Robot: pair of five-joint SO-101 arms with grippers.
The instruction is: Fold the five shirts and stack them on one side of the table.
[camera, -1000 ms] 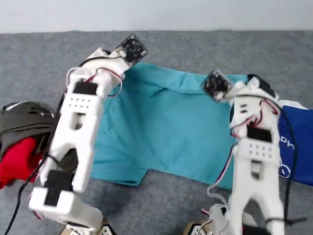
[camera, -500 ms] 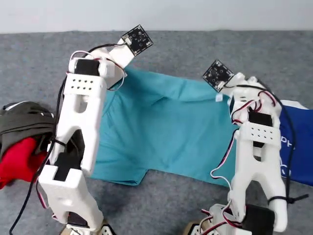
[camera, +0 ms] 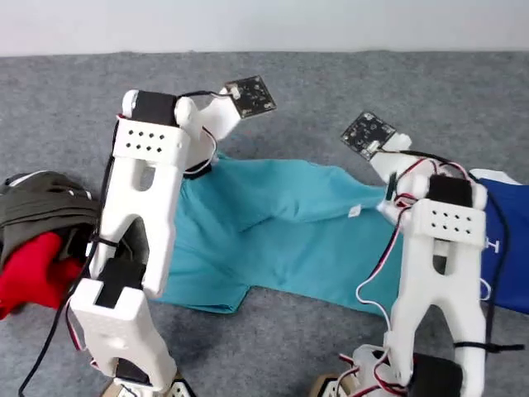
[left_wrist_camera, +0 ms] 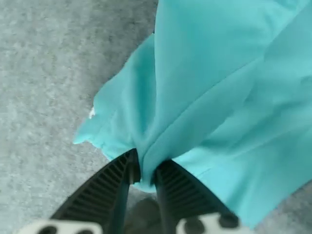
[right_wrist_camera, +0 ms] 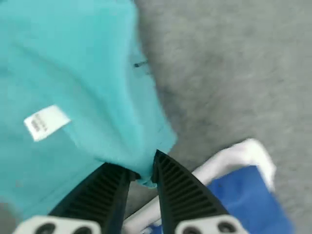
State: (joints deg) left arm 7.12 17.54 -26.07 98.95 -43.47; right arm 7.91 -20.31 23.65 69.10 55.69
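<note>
Left jaws: clenched on teal shirt's point(camera: 281, 231) 11 o'clock edge.
Right jaws: clenched on its 2 o'clock edge.
Blue shirt point(camera: 506, 248): desk's point(camera: 331, 91) 3 o'clock.

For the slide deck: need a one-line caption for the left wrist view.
Left end effector shut on a bunched edge of the teal fabric shirt over the grey felt-covered table.

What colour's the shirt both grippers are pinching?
The shirt is teal; shows best in the high view.
</note>
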